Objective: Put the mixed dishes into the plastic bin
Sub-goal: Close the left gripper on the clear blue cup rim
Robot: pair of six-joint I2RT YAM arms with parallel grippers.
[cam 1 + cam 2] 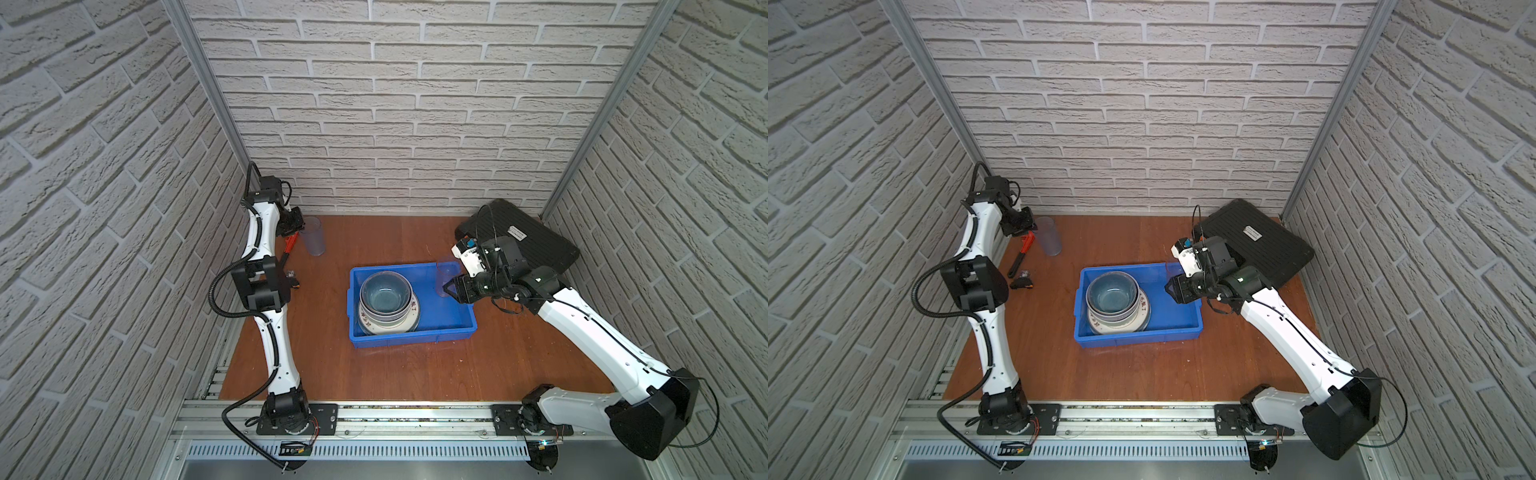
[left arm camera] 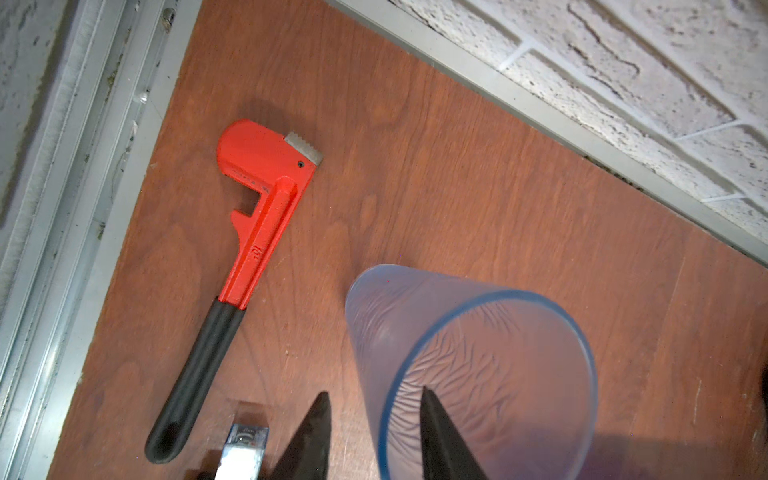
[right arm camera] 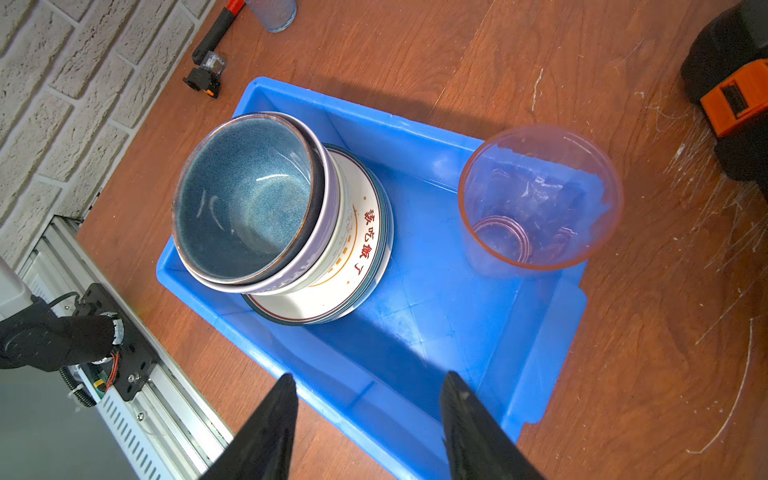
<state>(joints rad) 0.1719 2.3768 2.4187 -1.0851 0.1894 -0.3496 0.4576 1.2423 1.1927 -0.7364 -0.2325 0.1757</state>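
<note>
A clear tumbler (image 1: 312,236) (image 2: 469,374) stands upright at the back left of the table. My left gripper (image 2: 374,391) (image 1: 300,226) is open astride its rim, one finger inside and one outside the wall, with a gap still showing. The blue plastic bin (image 1: 411,332) (image 3: 415,332) sits mid-table and holds a stack of bowls, blue-grey on top (image 1: 385,291) (image 3: 245,199), resting on plates, one with a lettered rim (image 3: 361,241). A second tumbler (image 3: 540,199) (image 1: 445,276) stands in the bin's far right corner. My right gripper (image 3: 370,375) (image 1: 446,286) hangs open and empty over the bin's right edge.
A red pipe wrench (image 2: 266,208) (image 1: 1025,245) lies beside the left tumbler, close to the left wall rail. A small black and orange object (image 1: 1022,283) lies near its handle. The black tool case (image 1: 523,237) with an orange latch (image 3: 735,95) sits at the back right.
</note>
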